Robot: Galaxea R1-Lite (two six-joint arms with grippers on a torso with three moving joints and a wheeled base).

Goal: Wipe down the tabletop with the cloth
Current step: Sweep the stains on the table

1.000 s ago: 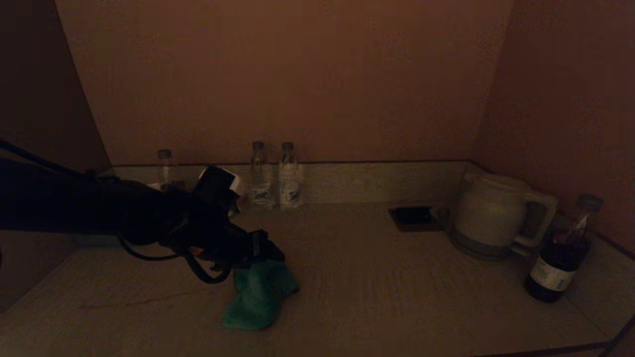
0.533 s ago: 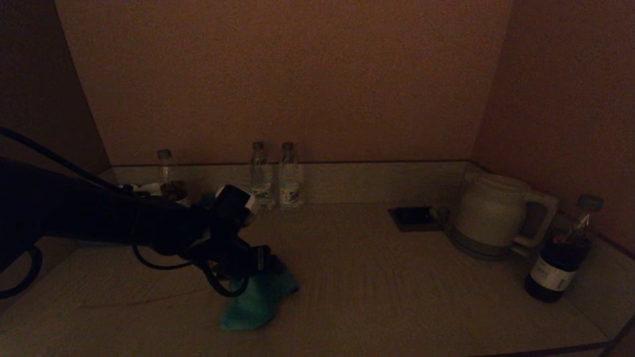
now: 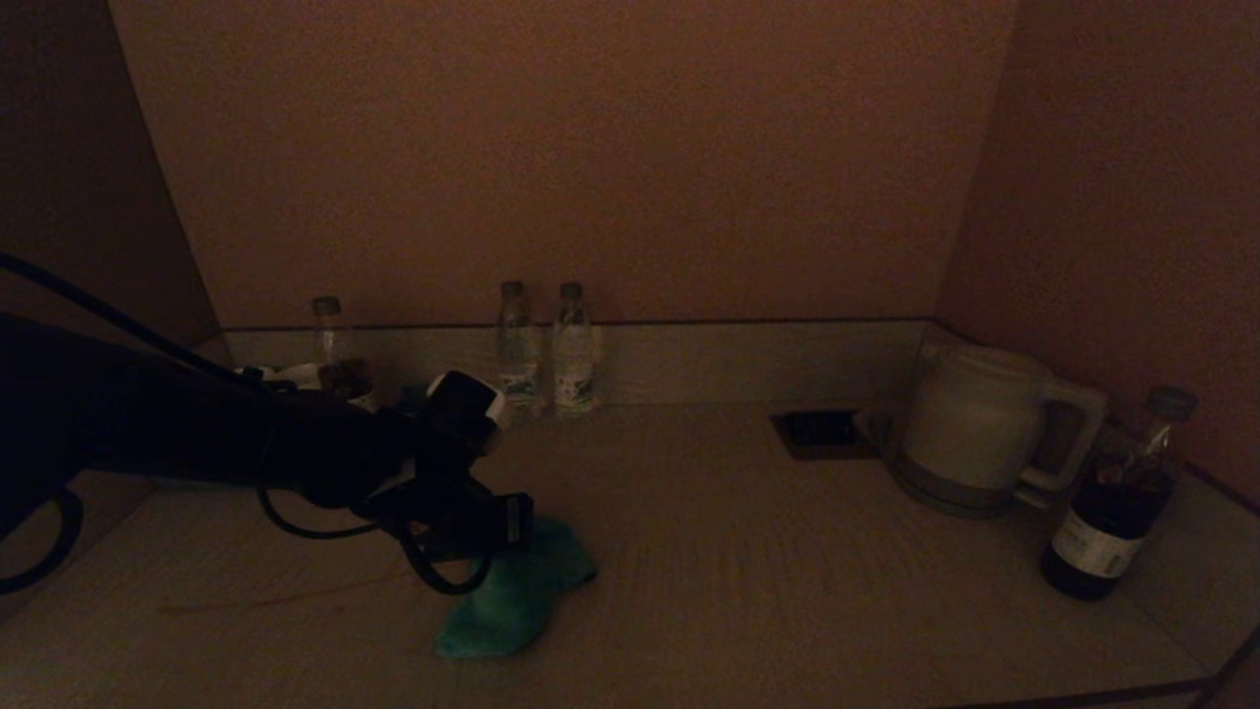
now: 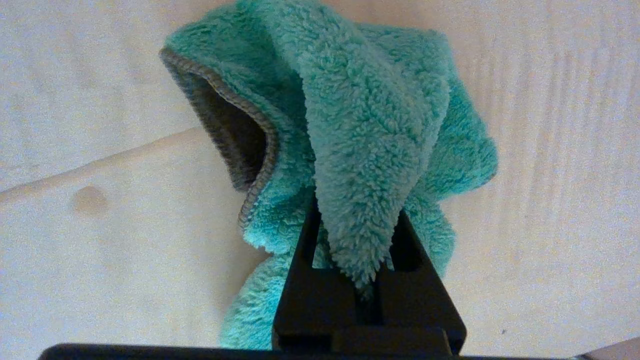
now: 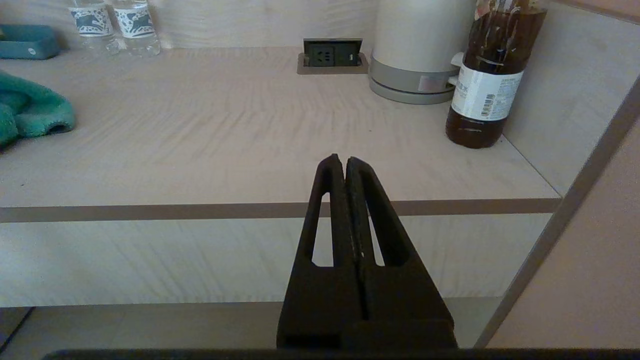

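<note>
Both grippers were closed: left gripper (image 4: 357,235) pinched the teal cloth (image 4: 350,130) on the tabletop (image 3: 787,571) lower left of frame, right gripper (image 5: 345,167) pressed together, parked.

cloth (image 3: 512,596): teal fluffy microfibre with a grey stitched hem, bunched and folded over itself, one fold pinched upward. lower part rests on the tabletop (image 3: 787,571), a pale wood-grain surface. sits left of centre, nearer the front edge than the back wall.
</note>
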